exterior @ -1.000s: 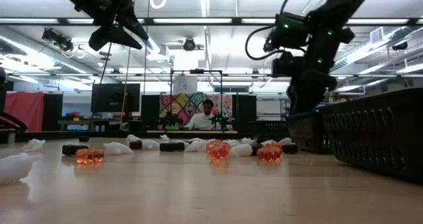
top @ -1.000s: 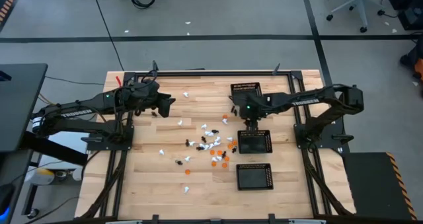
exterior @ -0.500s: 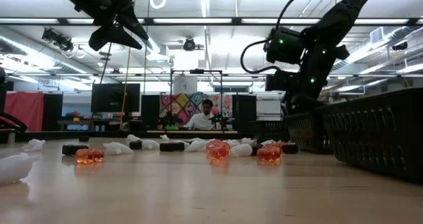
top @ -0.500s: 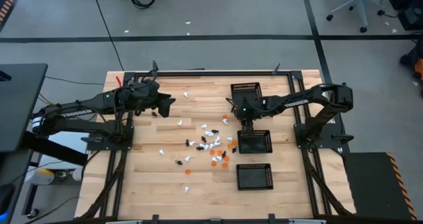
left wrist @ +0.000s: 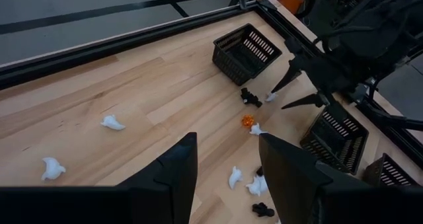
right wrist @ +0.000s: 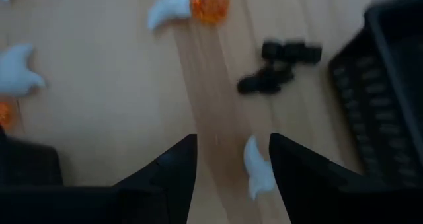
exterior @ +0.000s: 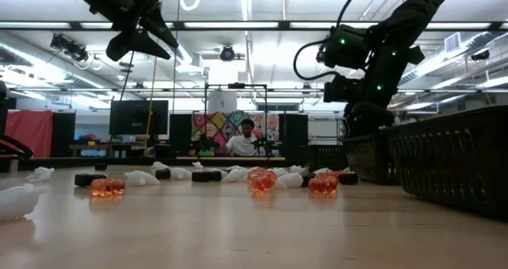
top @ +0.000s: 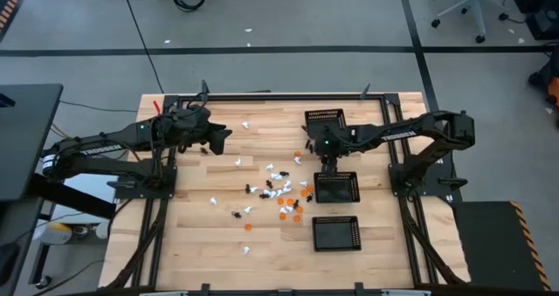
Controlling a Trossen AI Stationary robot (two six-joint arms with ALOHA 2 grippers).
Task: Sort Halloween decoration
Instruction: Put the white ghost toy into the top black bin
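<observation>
Three black mesh trays [top: 336, 188] with perforated walls sit in a row along the right part of the pale wooden table [top: 192, 244], and the Halloween decoration [top: 281, 191] lies scattered loose on the planks just left of them: smooth white ghost-like shapes, translucent orange pieces with a faceted glassy look, and small matte black figures. One white ghost piece [right wrist: 258, 168], curved and pointed at one end, lies on the wood right between the right gripper's [right wrist: 232, 159] two dark fingers, which are spread apart with nothing pinched; a black figure [right wrist: 268, 80] and an orange one [right wrist: 210, 4] lie a little beyond it, near the corner of a tray. That gripper hangs over the table between the farthest tray [top: 324, 120] and the middle one. The left gripper [left wrist: 226, 168] hovers high over the far left part of the table, well apart from the pile, its fingers also spread and empty.
</observation>
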